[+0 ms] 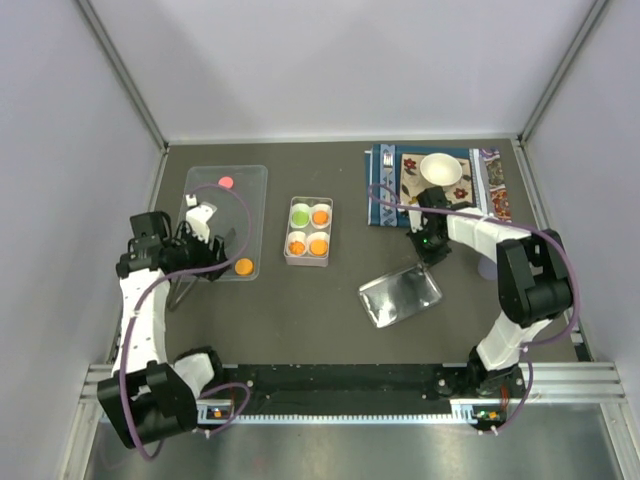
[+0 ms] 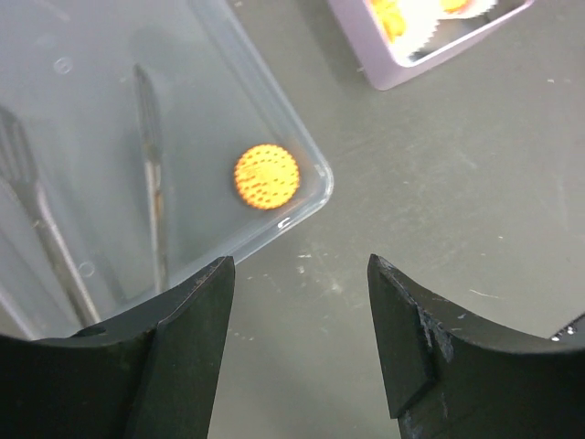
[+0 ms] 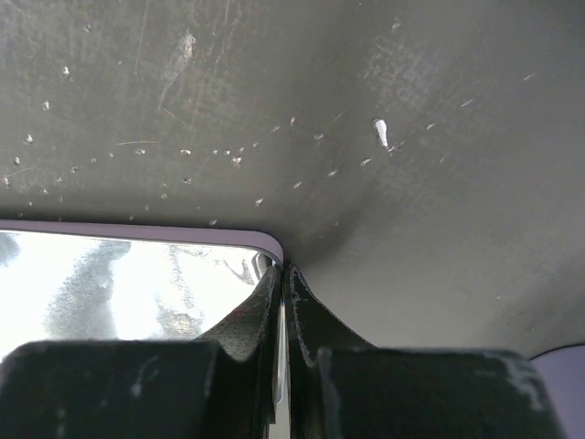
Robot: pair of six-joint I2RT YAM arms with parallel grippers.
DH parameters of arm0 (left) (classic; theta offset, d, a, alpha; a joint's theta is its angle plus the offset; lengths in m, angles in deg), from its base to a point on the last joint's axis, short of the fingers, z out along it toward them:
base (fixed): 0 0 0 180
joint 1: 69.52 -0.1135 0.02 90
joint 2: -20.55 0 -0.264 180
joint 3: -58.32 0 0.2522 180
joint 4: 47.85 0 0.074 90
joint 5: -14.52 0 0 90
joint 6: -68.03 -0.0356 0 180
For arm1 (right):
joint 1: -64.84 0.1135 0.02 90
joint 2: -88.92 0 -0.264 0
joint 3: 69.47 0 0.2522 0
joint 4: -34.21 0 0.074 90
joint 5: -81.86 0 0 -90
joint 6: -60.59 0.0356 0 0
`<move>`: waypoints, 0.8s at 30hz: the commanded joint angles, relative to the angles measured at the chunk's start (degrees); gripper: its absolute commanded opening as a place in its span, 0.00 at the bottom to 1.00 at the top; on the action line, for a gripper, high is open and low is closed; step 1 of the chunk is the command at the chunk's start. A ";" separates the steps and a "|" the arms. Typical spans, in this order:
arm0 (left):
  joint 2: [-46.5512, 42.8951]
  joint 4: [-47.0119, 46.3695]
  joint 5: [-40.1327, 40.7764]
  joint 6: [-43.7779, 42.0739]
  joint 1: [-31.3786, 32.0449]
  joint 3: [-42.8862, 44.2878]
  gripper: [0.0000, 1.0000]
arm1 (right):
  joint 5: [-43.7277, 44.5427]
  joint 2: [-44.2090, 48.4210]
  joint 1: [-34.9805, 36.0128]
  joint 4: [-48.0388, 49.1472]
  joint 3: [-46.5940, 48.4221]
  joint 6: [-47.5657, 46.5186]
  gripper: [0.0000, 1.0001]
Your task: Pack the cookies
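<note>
At the left, the clear tray (image 1: 215, 175) has two cookies lying loose: a pink cookie (image 1: 226, 183) near its far edge and an orange cookie (image 2: 266, 176) in its near right corner. The left gripper (image 2: 297, 302) hovers just before that corner. Its claw is about half open and has nothing between its fingers, and the orange cookie lies a little ahead of it. In the middle of the table stands the box (image 1: 308, 258) with four cups, and each cup has a cookie in it: one green and three orange. To the right of the box, the lid (image 1: 400, 296) lies flat on the table, apart from the box. The right gripper (image 3: 283, 270) is down at the far right corner of the lid. Its claw is fully closed, and the fingertips meet just at the corner of the lid, so I judge that they pinch its thin rim. The step in hand seems to be the closing of the full box. The next move calls for lifting the lid without letting the thin rim slip. Then it must be carried left over the box, turned to match the edges, and set down squarely.
</note>
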State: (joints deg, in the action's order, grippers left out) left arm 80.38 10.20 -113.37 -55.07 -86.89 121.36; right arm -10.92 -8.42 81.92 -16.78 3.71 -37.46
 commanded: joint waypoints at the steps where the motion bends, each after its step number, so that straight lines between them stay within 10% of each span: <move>1: -2.53 1.23 -5.78 -0.39 4.17 0.12 0.65 | -2.13 0.74 0.76 -1.35 2.98 0.93 0.00; 24: 12.40 -7.54 -10.45 9.54 34.15 19.36 0.66 | -17.60 18.76 0.94 0.22 18.37 -2.84 0.00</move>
State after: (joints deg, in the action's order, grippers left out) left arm 91.11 8.08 -121.10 -47.97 -54.52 135.70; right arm -24.04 6.58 81.99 -20.10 20.50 -38.84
